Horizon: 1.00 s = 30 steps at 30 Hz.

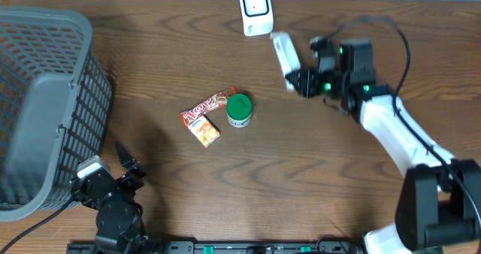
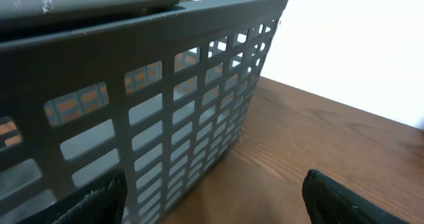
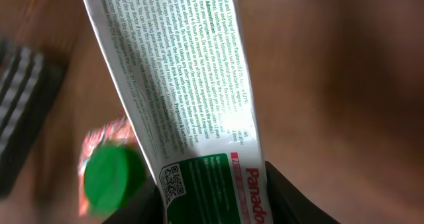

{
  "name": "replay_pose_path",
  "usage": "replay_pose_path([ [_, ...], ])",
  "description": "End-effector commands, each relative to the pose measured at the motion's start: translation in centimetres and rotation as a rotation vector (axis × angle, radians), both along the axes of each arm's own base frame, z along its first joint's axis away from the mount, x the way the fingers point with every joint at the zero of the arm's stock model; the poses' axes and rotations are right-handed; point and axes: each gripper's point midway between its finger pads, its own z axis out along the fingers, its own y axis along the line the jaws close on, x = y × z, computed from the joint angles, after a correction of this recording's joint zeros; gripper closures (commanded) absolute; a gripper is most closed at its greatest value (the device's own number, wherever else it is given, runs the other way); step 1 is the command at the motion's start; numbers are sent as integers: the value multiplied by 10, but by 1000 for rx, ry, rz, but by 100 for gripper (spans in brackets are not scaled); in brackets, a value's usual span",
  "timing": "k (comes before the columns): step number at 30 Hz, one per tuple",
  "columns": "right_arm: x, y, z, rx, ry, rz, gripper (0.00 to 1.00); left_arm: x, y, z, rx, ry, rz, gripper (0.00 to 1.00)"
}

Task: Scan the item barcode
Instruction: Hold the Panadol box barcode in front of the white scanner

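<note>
Overhead: the white Panadol box (image 1: 282, 52) is held up off the table (image 1: 316, 179) near the far edge. Its long axis runs almost toward and away from the robot, leaning a little left. The far end points at the white scanner (image 1: 255, 10), just short of it. The right gripper (image 1: 296, 80) clamps the near end, its jaws partly closed on the box's narrow sides. In mid-table a green-capped jar (image 1: 239, 110) stands beside two snack packets (image 1: 204, 116). The gray basket (image 1: 71, 96) fills the left side, and only its own mesh shows inside. The left gripper (image 1: 128, 167) sits just beside the basket's near corner.

Left wrist: the basket (image 2: 172, 85) wall looms close and the left gripper (image 2: 218, 207) has its jaws spread wide, with nothing between them. Orange-brown patches show through the holes, but I cannot tell what they are.

Right wrist: the Panadol box (image 3: 179, 85) runs lengthwise up the picture, its printed face toward the camera. The right gripper (image 3: 218, 207) pinches its lower end. Below, the jar (image 3: 109, 177) and a red packet are blurred.
</note>
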Motion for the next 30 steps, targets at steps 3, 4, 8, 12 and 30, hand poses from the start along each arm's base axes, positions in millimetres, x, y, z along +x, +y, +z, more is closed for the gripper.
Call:
replay_pose_path([
  [3, 55, -5, 12, -114, -110, -50, 65, -1, 2, 1, -3, -5, 15, 15],
  [4, 63, -4, 13, -132, -128, -46, 64, -1, 2, 1, -3, -4, 15, 15],
  [8, 99, -7, 16, -230, -203, -78, 64, -1, 2, 1, -3, -5, 15, 15],
  [12, 129, -10, 19, -373, -287, -96, 65, -1, 2, 1, -3, -5, 15, 15],
  [30, 194, -2, -11, -753, -604, -241, 68, -1, 2, 1, -3, -5, 15, 15],
])
